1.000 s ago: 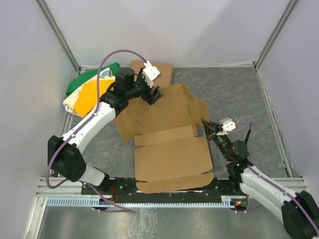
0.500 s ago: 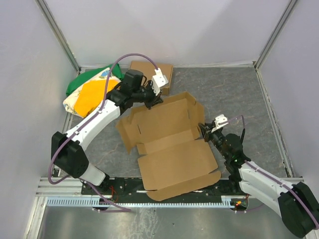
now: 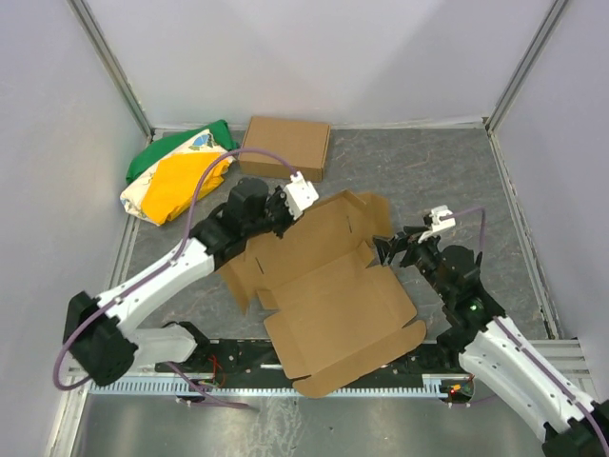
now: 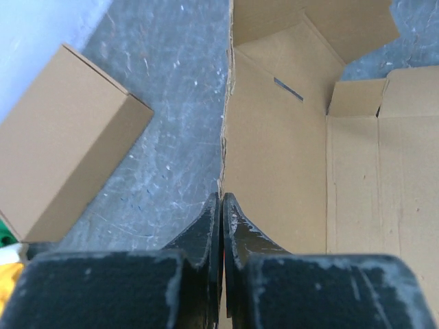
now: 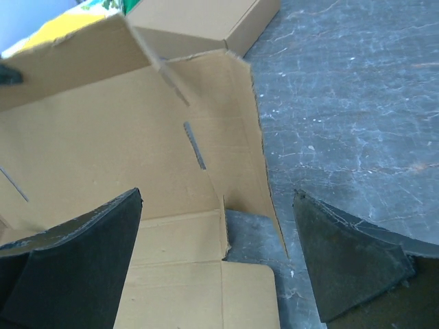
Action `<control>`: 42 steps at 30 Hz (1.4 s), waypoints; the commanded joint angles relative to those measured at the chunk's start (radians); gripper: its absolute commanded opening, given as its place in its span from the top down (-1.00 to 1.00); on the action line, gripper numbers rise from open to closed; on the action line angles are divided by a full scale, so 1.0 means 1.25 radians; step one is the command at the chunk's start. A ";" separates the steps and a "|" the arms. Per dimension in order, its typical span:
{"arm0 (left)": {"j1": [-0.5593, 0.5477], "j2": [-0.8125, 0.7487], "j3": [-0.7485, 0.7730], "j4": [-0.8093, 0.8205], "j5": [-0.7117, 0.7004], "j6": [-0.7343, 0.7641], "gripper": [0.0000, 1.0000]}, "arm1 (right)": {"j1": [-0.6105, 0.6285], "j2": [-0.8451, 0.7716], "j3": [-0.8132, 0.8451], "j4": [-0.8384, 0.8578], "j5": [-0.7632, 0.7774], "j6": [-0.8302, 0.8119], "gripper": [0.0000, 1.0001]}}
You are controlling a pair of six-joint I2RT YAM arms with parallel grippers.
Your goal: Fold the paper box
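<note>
One paper box [image 3: 328, 286] on the bench [image 3: 438, 176], and it's an open, part-folded die-cut sheet in the middle, its far panel held up off the bench by the left arm, its near panel reaching right down to the arm bases and poking over the front edge. Two arms on it, one at each side. The left pincer [image 4: 221, 204] is at the far-left edge of the sheet, clenched tight on the cardboard: from the left wrist view the two fingers [image 4: 206, 229] are pressed together with the sheet's edge running straight into them. On the other side, the right pincer [image 5: 217, 197] is released, its two fingers [image 5: 75, 240] spread wide, with the corner of the right side flap sitting in the gap between them and touching neither. That flap on the right is lifted off the bench. Two narrow slots show in the panel the right wrist is looking at. Behind the sheet, one ready-made cardboard box [image 3: 285, 148] sits closed by the back wall, and one green, yellow and white bag [image 3: 171, 176] lies just left of it.
</note>
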 commanded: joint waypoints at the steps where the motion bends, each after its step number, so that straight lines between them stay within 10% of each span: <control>1: -0.050 -0.098 -0.064 0.169 -0.080 0.055 0.94 | 0.000 -0.039 0.140 -0.259 0.078 0.042 -0.99; 22: -0.235 -0.127 -0.110 0.091 -0.191 0.237 0.94 | -0.222 0.394 0.641 -0.549 0.209 0.059 -0.99; 28: -0.259 -0.120 -0.106 0.080 -0.177 0.239 0.94 | -0.337 0.532 0.523 -0.417 -0.037 0.020 -0.91; 42: -0.294 -0.109 -0.139 0.080 -0.212 0.270 0.94 | -0.364 0.332 0.206 -0.165 -0.398 0.039 -0.77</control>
